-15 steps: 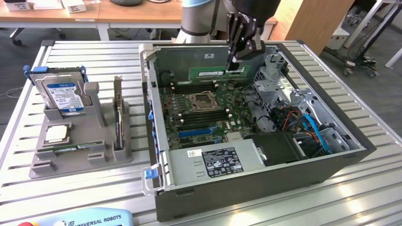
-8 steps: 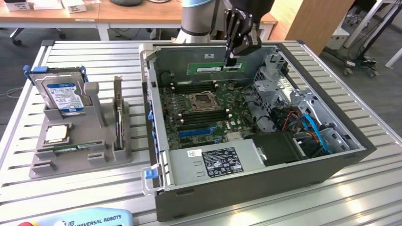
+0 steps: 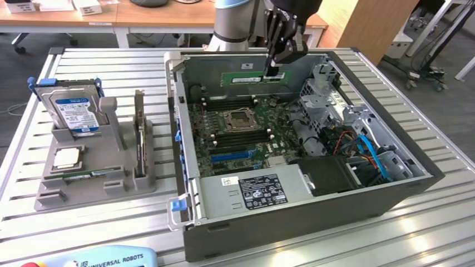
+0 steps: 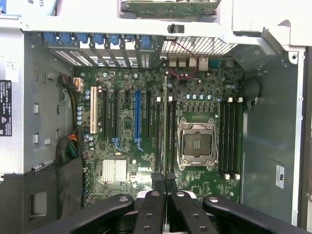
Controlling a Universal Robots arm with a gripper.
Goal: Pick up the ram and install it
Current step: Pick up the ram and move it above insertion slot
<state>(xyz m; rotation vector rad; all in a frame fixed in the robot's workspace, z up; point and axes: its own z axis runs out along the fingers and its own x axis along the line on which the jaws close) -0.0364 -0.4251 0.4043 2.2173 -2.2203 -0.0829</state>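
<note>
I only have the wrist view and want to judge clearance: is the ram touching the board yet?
Observer: No, the tool holds the ram above the motherboard, clear of it.
Operator: Anything beside the case?
Observer: A grey tray on the exterior view's left.
Operator: What's in it?
Observer: A hard drive, a processor chip and an upright expansion card.

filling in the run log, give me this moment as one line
fingers: shut on ram | where: above open case, over motherboard | ram: edge down, not yet seated
</note>
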